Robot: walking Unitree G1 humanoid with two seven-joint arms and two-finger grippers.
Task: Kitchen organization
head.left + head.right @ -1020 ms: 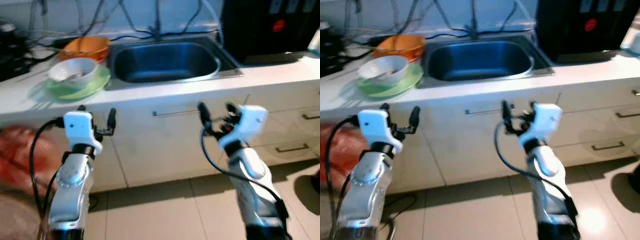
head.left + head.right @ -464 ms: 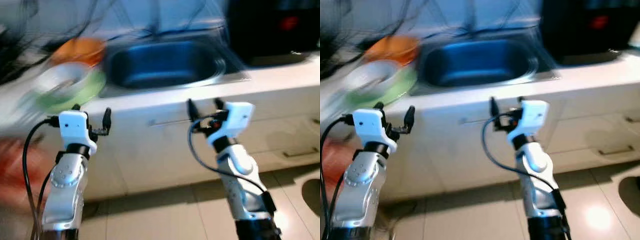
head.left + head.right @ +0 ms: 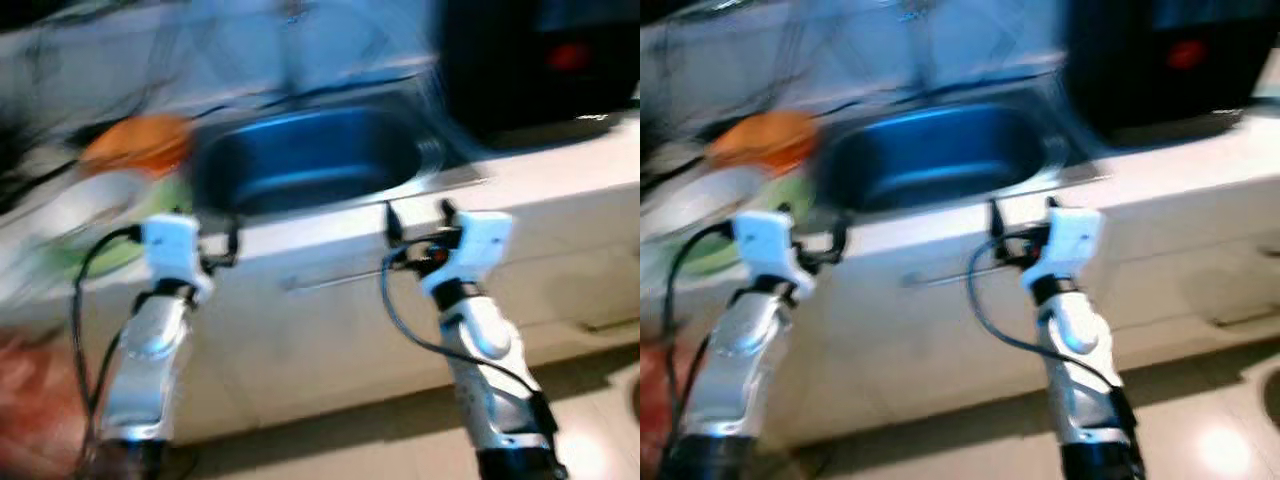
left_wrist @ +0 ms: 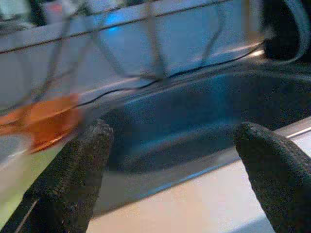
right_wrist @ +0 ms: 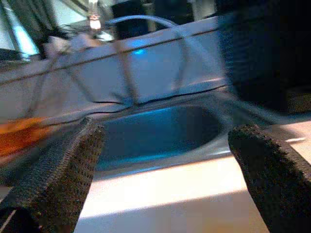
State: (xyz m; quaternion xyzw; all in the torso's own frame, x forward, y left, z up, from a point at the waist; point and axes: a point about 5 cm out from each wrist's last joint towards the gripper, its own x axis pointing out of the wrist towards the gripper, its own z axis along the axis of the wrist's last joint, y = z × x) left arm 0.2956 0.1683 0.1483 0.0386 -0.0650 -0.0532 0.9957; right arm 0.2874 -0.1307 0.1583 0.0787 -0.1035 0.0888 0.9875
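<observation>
head eyes look down at sink [image 3: 305, 160]; wrist views face it closer

One sink [image 3: 305, 160], one orange bowl [image 3: 137, 143], one green plate [image 3: 105, 255], two claws: left [image 3: 218, 238], right [image 3: 418, 215].

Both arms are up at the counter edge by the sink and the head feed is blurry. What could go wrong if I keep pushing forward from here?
1. The left gripper and right gripper, both open, hang higher than the counter's front edge; more advance could ram the fingers into the wall behind the sink.
2. The stacked bowls and orange bowl sit close beside the left arm; a sideways swing might knock them.
3. Blur makes the sink distance hard to judge.
</observation>
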